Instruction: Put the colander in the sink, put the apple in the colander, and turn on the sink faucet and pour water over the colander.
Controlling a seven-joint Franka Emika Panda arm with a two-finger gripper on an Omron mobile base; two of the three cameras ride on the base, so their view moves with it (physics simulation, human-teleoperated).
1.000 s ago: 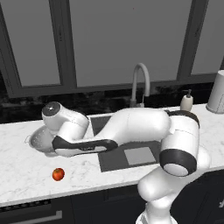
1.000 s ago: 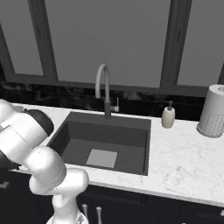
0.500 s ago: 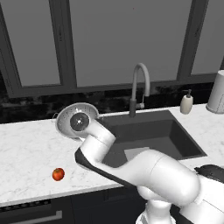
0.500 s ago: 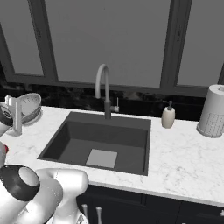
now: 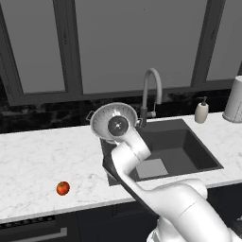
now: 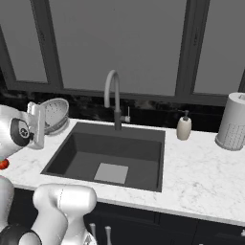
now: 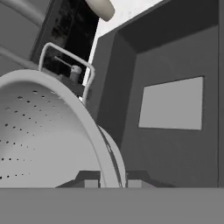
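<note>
The pincer [image 7: 113,183] was clamped on the rim of the colander [image 5: 113,122] — held tilted in the air above the left edge of the sink [image 5: 189,146], whose basin lay down and to the right.

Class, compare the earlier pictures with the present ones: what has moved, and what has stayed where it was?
The arm has lifted the colander off the counter and carried it right, toward the sink; the fingers are clamped on its rim, and it hangs tilted at the sink's left edge. The apple, faucet and soap bottle stayed put.
</note>
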